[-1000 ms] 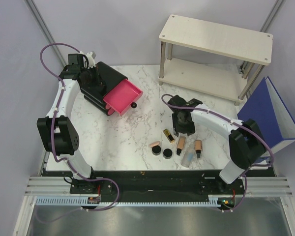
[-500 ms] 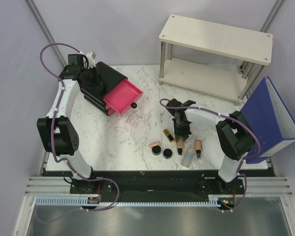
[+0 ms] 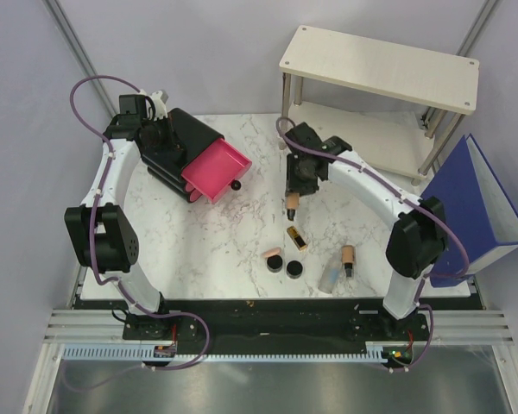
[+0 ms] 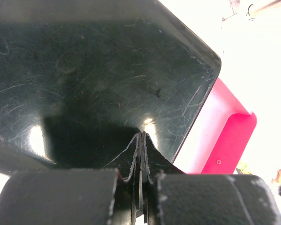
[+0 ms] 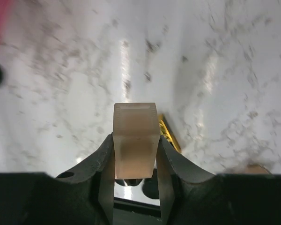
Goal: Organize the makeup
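Lifted from the row, the peach tube [image 3: 290, 204] now hangs right of the pink drawer [image 3: 214, 169], pinched in the right gripper [image 3: 292, 195]; the remaining makeup [image 3: 296, 238] lies farther from the drawer. Left wrist: the left gripper [image 4: 141, 154] is fully closed and empty over the black box [image 4: 93, 70], beside the drawer. Right wrist: jaws clamp the tube's sides.

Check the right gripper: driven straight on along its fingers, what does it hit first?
The right gripper holds a peach tube, so the tube's end would land first on bare marble table. The gold lipstick lies just beside that line and might be clipped; depth is unclear.
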Motion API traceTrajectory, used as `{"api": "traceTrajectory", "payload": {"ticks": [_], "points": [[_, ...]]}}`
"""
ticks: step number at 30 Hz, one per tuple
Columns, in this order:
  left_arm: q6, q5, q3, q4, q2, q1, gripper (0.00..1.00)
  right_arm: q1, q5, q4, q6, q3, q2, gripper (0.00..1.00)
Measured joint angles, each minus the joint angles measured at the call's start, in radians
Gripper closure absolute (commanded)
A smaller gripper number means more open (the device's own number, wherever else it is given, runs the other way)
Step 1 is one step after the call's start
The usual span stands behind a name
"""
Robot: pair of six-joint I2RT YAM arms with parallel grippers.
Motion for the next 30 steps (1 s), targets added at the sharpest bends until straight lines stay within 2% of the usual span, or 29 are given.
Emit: {"api": "traceTrajectory", "payload": {"ticks": [4, 8, 14, 21, 25, 30], "points": [[0.000, 0.001, 0.000, 0.000, 0.000, 0.001, 0.98, -0.003, -0.064, 0.039, 0.024, 0.213, 0.047, 1.00], [0.000, 0.002, 0.000, 0.000, 0.000, 0.001, 0.98, -0.004, -0.164, 0.150, 0.088, 0.327, 0.104, 1.00], [0.000, 0.011, 0.000, 0.000, 0.001, 0.002, 0.98, 0.002, -0.276, 0.325, 0.192, 0.385, 0.233, 1.00], [0.000, 0.036, 0.000, 0.002, 0.005, 0.007, 0.98, 0.029, -0.328, 0.433, 0.301, 0.513, 0.418, 1.00], [0.000, 0.036, 0.000, 0.002, 0.005, 0.007, 0.98, 0.051, -0.342, 0.472, 0.344, 0.581, 0.474, 1.00], [0.000, 0.036, 0.000, 0.002, 0.005, 0.007, 0.98, 0.072, -0.352, 0.491, 0.377, 0.588, 0.481, 0.98]]}}
